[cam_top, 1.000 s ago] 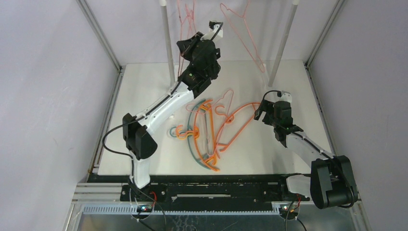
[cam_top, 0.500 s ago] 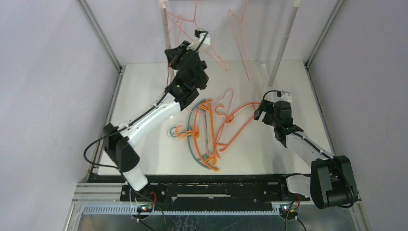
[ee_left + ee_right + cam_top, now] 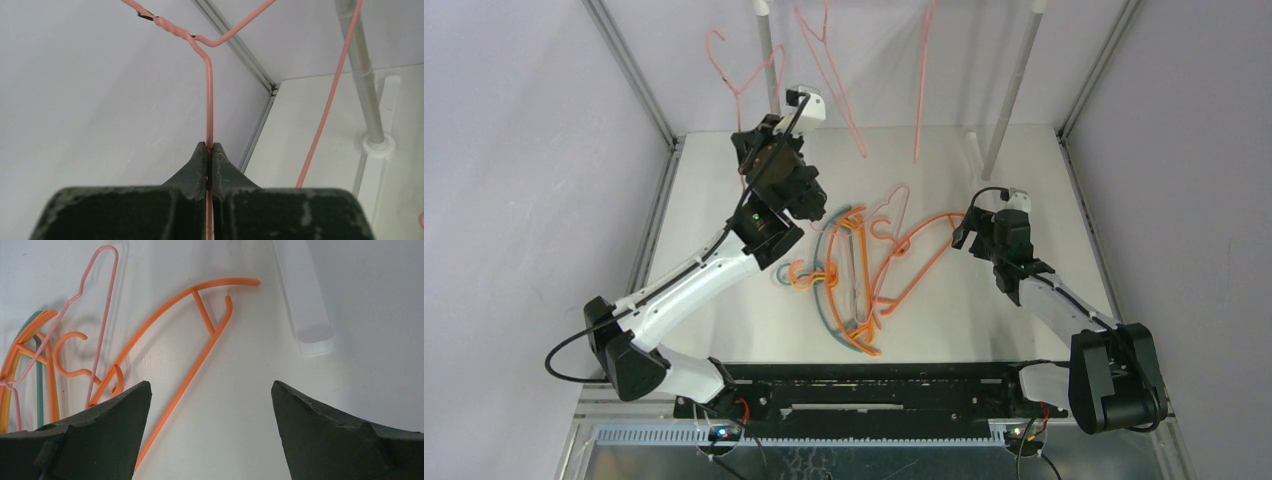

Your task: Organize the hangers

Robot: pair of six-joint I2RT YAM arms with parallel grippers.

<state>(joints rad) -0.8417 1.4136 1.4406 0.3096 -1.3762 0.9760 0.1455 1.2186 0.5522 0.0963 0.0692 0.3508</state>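
Pink wire hanger (image 3: 209, 100) is pinched in the left gripper (image 3: 209, 148); a firm hold should stop the thin wire swivelling; right gripper (image 3: 210, 386) stands spread, empty.

No text, label, brand, number or sign can be read in any of the views.
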